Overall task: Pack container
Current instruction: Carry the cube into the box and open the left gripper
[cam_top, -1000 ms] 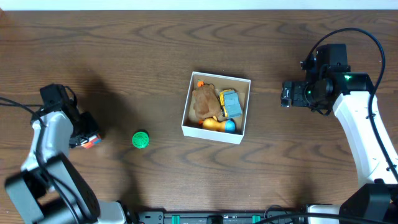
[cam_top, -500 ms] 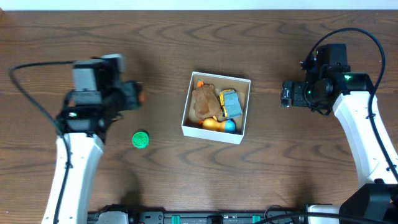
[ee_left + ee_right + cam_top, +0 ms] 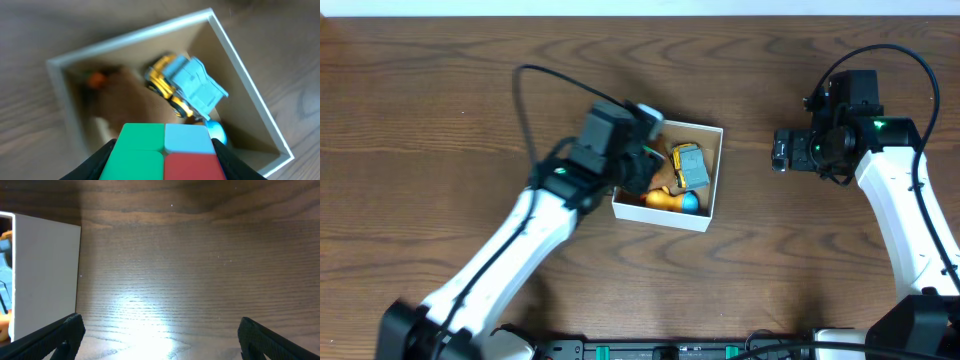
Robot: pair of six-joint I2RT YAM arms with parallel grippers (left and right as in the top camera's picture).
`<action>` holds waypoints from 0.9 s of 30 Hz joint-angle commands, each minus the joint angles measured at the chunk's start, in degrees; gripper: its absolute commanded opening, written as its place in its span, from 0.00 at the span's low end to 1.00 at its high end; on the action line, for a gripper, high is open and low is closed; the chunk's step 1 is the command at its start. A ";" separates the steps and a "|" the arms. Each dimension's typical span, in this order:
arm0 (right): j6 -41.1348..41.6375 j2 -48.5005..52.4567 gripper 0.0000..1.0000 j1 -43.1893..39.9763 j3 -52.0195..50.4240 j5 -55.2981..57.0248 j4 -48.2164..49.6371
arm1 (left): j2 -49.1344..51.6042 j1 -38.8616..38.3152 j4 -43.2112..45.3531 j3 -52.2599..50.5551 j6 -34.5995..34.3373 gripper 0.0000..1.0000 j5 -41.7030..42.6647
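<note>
Fingers (image 3: 102,162) of the left gripper (image 3: 164,167) are clamped on a colour cube (image 3: 165,150), with green, pale-blue and red faces showing between them. They hang over the container (image 3: 660,216), which sits at the middle of the table (image 3: 440,80). From these fingers the box floor lies straight below, in its 9 o'clock half, where a brown plush (image 3: 120,100) lies. A yellow-and-blue truck (image 3: 690,165) fills the 3 o'clock half, long axis roughly 12 to 6 in the overhead view. Release looks like a short drop, probably onto the plush. The right gripper (image 3: 160,336), fingers apart and empty, waits off the container's 3 o'clock side, clearly the farther arm.
</note>
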 commanded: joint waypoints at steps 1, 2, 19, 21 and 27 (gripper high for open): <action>-1.01 0.22 0.99 -0.11 0.26 -0.39 -0.07 | 5.05 -2.25 0.74 0.68 1.03 0.14 0.09; -1.01 0.22 0.99 -0.11 0.26 -0.39 -0.07 | 6.16 -2.62 0.72 0.68 1.03 0.14 0.09; -1.03 0.22 0.99 -0.11 0.26 -0.37 -0.04 | 8.96 -3.63 0.46 0.68 1.01 0.70 0.11; -1.03 0.22 0.99 -0.11 0.26 -0.37 -0.04 | 8.22 -3.63 0.46 0.68 1.01 0.84 0.11; -1.42 0.22 0.99 -0.11 0.26 -0.39 -0.07 | 4.92 -3.52 0.44 0.68 1.01 0.98 0.09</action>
